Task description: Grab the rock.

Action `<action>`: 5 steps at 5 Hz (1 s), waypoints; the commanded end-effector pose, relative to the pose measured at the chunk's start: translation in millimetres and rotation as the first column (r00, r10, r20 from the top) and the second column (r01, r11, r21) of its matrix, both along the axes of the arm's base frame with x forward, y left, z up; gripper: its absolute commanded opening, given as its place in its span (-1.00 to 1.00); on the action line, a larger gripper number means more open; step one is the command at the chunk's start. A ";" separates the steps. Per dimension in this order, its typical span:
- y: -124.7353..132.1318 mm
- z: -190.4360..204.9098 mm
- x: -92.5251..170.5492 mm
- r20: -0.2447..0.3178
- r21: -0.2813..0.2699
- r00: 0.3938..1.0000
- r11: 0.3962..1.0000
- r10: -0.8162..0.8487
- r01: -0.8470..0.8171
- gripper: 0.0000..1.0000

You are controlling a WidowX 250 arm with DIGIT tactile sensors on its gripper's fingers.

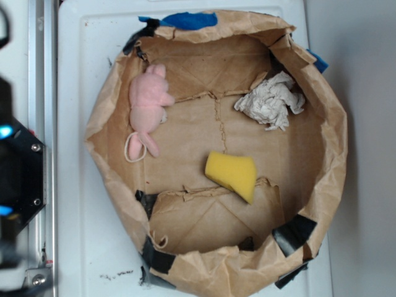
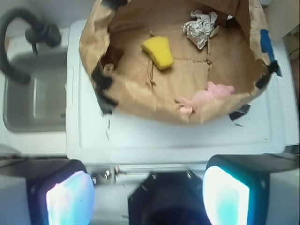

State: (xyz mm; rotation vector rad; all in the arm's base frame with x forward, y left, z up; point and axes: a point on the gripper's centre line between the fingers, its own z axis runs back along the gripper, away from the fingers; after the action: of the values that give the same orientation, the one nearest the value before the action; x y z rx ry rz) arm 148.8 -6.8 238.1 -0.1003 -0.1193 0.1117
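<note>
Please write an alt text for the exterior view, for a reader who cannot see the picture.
A crumpled grey-white rock-like lump lies at the upper right inside a round brown paper enclosure on a white surface. A yellow sponge wedge lies near the middle, and a pink plush toy rests against the left wall. The robot's jaws are partly in view at the left edge.

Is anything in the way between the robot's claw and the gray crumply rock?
No. The crumpled gray-white rock lies at the far side inside the brown paper enclosure, whose near wall is lower than the gripper. The pink plush toy lies just inside that wall.
</note>
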 end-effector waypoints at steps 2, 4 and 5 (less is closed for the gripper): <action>-0.1 -14.7 68.7 0.037 0.032 0.996 0.996 -0.079 0.078 1.00; 4.6 -31.7 94.7 0.082 0.003 0.874 0.877 -0.478 0.480 1.00; 18.1 -36.5 98.7 0.130 0.022 0.783 0.791 -0.608 0.611 1.00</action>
State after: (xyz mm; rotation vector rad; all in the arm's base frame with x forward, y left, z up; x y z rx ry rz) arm 245.5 9.9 190.3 -0.1844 -0.1753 -0.5696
